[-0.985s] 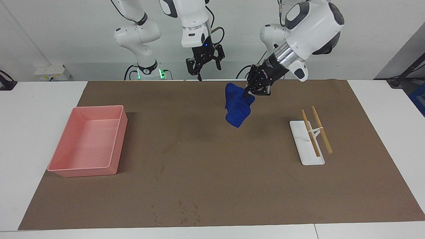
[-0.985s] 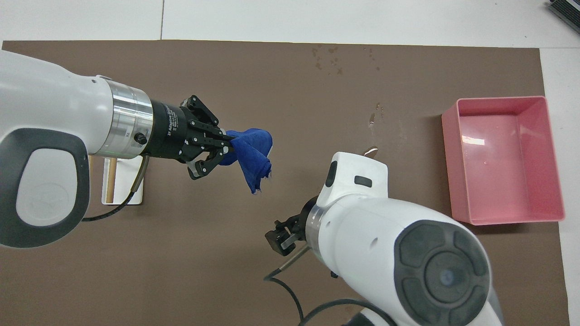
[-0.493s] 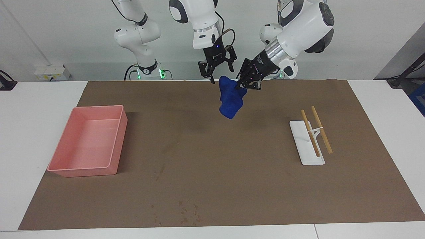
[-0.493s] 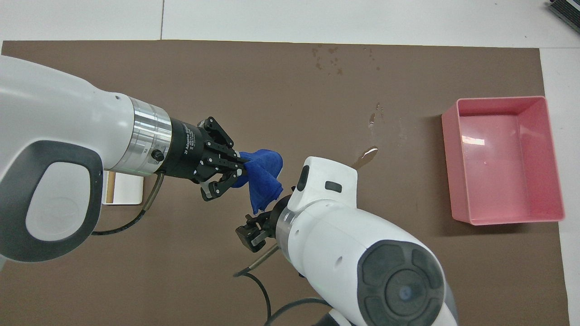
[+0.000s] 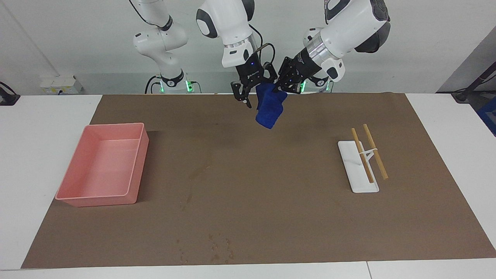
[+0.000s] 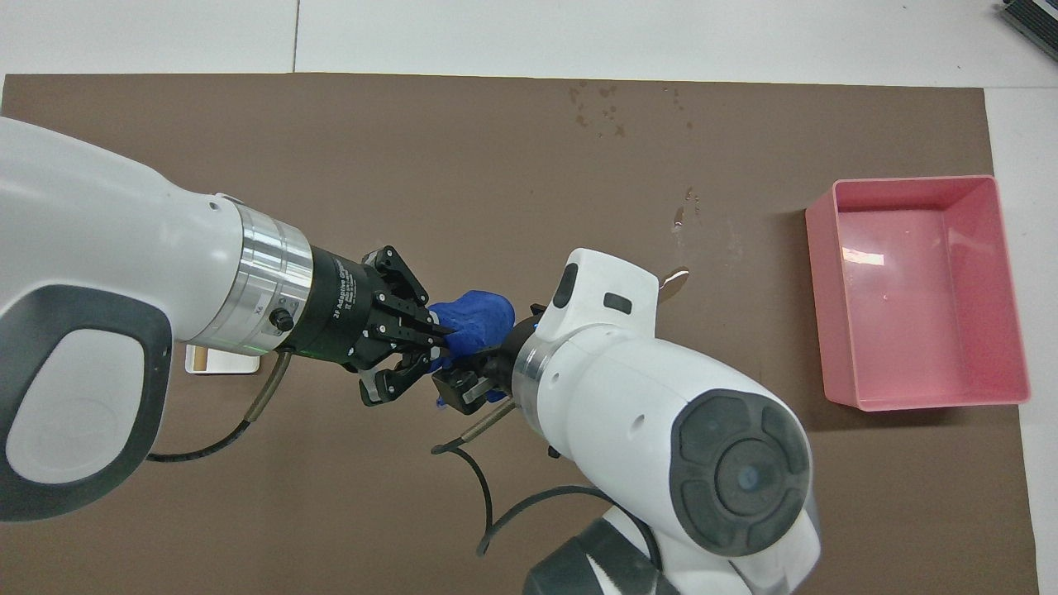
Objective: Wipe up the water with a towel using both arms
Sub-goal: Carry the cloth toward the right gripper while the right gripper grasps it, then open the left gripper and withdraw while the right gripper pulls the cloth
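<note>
The brown mat (image 5: pixel 310 217) covers most of the tabletop (image 5: pixel 38 116), and nothing is wiping it yet. All the action hangs in the air at the top centre of the facing view.

My left arm (image 5: pixel 348 27) comes in from the upper corner of that view. Its jaws are clamped on the top of the towel (image 5: pixel 269 106), so the blue cloth dangles free, bunched, clear of the mat. I judge it is held high like this to present a loose edge to the other arm.

My right arm (image 5: pixel 228 23) comes down beside it. Its jaws are spread wide and sit right against the towel's upper edge. I cannot tell whether any cloth lies between them. My guess is that a second grip, or a handover, is being set up.

The pink tray (image 5: pixel 140 149) sits mid-frame at the right arm's end, empty and apart from all this. The white rack (image 5: pixel 356 170) with two wooden sticks (image 5: pixel 375 151) lies at the left arm's end.

The water (image 5: pixel 199 171), as best I can make it out, is a faint darker streak near the middle of the frame, lower than the towel and toward the tray. It looks untouched. Small tan speckles (image 5: pixel 219 248) dot the mat's bottom edge
</note>
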You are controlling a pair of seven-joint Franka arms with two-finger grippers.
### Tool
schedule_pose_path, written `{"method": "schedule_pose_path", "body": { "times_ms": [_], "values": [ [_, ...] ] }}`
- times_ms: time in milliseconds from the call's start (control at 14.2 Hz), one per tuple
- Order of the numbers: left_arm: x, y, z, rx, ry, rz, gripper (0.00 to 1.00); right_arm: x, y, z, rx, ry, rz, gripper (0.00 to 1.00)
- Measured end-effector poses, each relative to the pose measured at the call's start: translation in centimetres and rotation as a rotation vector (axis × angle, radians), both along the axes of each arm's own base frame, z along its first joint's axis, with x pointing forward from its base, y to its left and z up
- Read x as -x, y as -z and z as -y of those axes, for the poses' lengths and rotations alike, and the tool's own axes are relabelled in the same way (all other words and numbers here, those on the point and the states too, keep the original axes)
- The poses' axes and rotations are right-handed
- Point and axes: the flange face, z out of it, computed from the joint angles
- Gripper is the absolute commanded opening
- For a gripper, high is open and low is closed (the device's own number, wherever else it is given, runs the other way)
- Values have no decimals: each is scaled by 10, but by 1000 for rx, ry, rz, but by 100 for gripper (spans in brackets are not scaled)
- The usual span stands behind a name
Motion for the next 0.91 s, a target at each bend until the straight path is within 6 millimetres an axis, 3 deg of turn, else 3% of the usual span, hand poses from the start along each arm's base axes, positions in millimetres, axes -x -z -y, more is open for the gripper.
{"method": "schedule_pose_path", "body": {
  "times_ms": [70, 141, 211, 282, 915],
  "values": [
    [1, 2, 6, 4, -1, 11, 0, 0, 2, -1, 1, -1, -3, 85],
    [3, 4, 12, 7, -6, 23, 0, -1, 4, -1, 3, 2, -7, 54],
    [5, 8, 19, 9, -10, 33, 0, 0, 5, -2, 3, 5, -11, 17],
    [6, 11, 22, 12, -17, 43, 0, 0, 7, -2, 6, 4, -17, 0],
    [8, 13, 26, 16, -19, 55, 0, 4, 10, -5, 11, 3, -30, 0]
  ]
}}
